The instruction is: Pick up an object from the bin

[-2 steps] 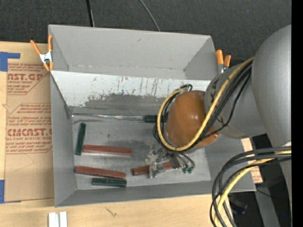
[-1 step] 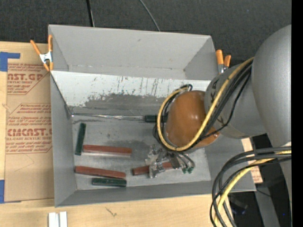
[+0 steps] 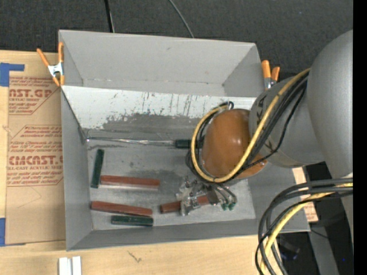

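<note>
My gripper (image 3: 196,198) is low over the bin's floor at the front right, under the arm's orange-brown cover. A short reddish-brown stick (image 3: 170,208) lies flat with its right end right at the gripper. A small dark green piece (image 3: 229,205) lies just to the gripper's right. Behind the gripper, a dark green stick end (image 3: 182,144) pokes out from behind the cover near the back wall.
Further left lie a long reddish-brown stick (image 3: 129,182), another reddish-brown stick (image 3: 121,208), a dark green stick (image 3: 132,221) by the front wall and an upright-lying dark green stick (image 3: 97,168) near the left wall. The arm covers the bin's right side.
</note>
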Robot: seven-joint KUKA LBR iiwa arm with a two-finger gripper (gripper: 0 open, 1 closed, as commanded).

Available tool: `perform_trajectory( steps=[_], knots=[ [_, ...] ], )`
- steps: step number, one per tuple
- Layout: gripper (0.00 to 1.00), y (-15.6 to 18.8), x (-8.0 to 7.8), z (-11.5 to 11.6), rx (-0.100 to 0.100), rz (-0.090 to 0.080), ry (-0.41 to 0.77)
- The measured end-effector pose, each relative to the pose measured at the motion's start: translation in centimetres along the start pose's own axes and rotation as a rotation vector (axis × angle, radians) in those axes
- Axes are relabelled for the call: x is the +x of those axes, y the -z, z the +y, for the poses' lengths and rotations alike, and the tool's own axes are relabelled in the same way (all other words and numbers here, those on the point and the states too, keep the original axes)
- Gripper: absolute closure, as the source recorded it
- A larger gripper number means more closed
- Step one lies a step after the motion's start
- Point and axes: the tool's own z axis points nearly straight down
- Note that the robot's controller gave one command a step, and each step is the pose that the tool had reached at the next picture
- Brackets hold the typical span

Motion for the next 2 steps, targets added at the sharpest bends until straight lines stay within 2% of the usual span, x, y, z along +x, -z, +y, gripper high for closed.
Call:
perform_trajectory(
  steps=[1, 2],
  knots=[
    [1.0, 1.8, 0.3, 0.2, -0.005, 0.015, 0.001],
    [1.0, 4.0, 0.2, 0.2, -0.006, 0.014, 0.002]
  ],
)
